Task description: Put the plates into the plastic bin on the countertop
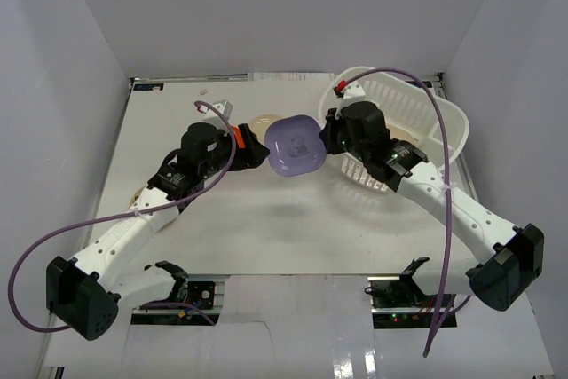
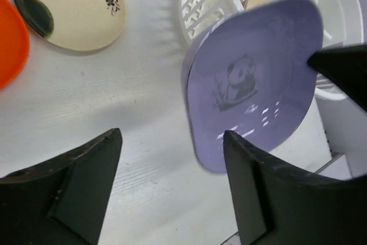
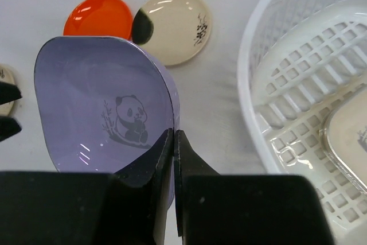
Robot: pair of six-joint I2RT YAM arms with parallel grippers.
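We see a purple plate (image 1: 295,146) with a little panda on it. It is up in the air in the middle of the top picture, above the white countertop (image 1: 266,228). It sits between the two arms and is held roughly flat, face up.

The right gripper (image 3: 174,133) has the plate. Its two black fingers (image 3: 195,170) are squeezed together on the rim of the plate, with only a thin line between them. In the top picture the right gripper (image 1: 327,138) is at the right side of the plate.

The left gripper (image 2: 172,136) is wide open and holds nothing. Its two fingers (image 2: 86,182) stand far apart at the bottom of its own picture. The purple plate (image 2: 252,84) is just past the finger on the right side of that picture. We cannot tell if it touches that finger.

The plastic bin (image 1: 444,104) is at the upper right of the top picture, near the right arm. The purple plate is outside it, to its left. One pale plate (image 3: 350,136) lies inside the bin, at the right edge of the right wrist picture.

Two more plates lie on the countertop side by side. The red plate (image 3: 97,15) and the cream plate (image 3: 172,27) with a dark patch are at the top of the right wrist picture.
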